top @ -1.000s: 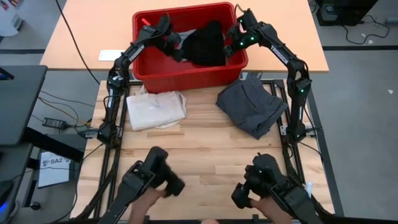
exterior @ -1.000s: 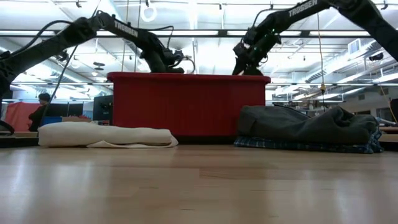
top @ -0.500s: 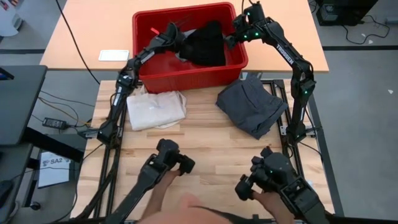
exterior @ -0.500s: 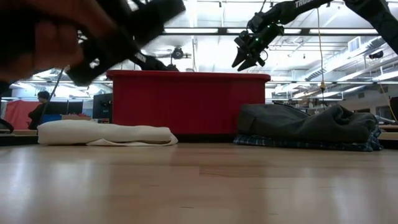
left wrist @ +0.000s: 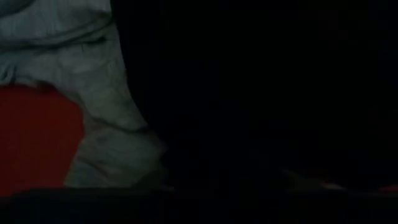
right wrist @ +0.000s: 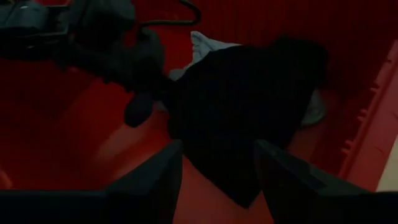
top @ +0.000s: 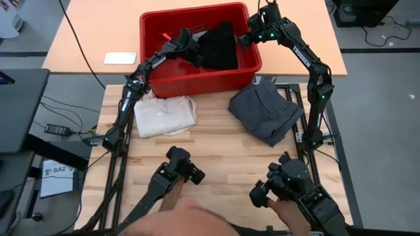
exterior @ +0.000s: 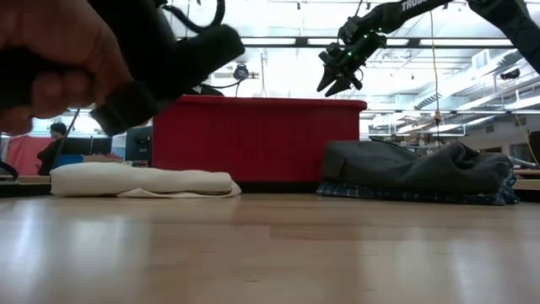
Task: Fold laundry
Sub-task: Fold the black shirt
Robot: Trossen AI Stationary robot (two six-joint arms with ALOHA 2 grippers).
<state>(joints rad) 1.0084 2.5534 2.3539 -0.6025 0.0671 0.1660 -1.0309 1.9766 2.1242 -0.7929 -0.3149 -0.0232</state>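
Observation:
A black garment (top: 220, 46) lies heaped in the red bin (top: 197, 82), on a light grey T-shirt (left wrist: 93, 81). My left gripper (top: 189, 40) is down inside the bin at the black garment's left edge. Its wrist view is filled by dark cloth and shows no fingers. My right gripper (top: 248, 38) hangs open above the bin's right end, over the black garment (right wrist: 249, 106) and clear of it. On the table's right, a folded dark grey garment (top: 266, 111) rests on a blue-and-white plaid one (exterior: 422, 197).
A cream tote bag (top: 164, 115) lies flat on the table's left, just in front of the bin. A person's hands work two handheld control arms (top: 177, 170) over the table's near edge. One hand (exterior: 51, 59) blocks the low view's upper left. Bare wood lies between.
My left gripper has moved toward the table's right and down into the bin, up to the black garment. My right gripper has risen a little above the bin's right end. The person's hand and control arm have come in front of the low camera.

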